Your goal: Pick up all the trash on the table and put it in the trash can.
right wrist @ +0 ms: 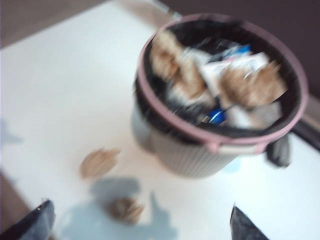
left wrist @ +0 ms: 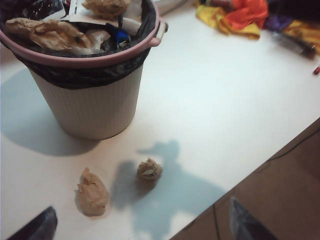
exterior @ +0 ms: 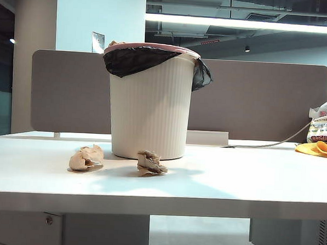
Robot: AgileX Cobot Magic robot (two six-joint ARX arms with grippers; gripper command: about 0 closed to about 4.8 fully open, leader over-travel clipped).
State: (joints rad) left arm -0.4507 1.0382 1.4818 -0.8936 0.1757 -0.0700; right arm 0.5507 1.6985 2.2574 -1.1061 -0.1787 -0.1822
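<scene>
Two wads of tan paper lie on the white table [exterior: 248,182], both just in front of the trash can [exterior: 150,111]: the left wad [exterior: 86,158] a little off the bin's left side, the right wad [exterior: 150,163] a little clear of its base. A third wad is not on the tabletop in any view; it may be among the crumpled paper already in the bin. Neither arm shows in the exterior view. The left gripper [left wrist: 142,227] hangs above the two wads, jaws spread wide and empty, only the dark fingertips [left wrist: 37,226] showing at the frame edge. The right gripper [right wrist: 140,225] is likewise wide apart and empty, high over the bin and the wads; its view is blurred. Risks as I judge them: both arms look down on the same small patch, so they could crowd each other if both descend at once. The right wad sits clear of the bin wall, with room for a finger to come down between them. Crumpled paper is light and springy, so a shallow pinch may let it slip. The bin is nearly full: black liner [exterior: 134,60] folded over the pink rim, with tan paper, white wrappers and something blue inside, so a dropped wad could perch on the heap and roll out. A yellow cloth [exterior: 318,149] and a printed bag [exterior: 322,125] lie well off to the right.
</scene>
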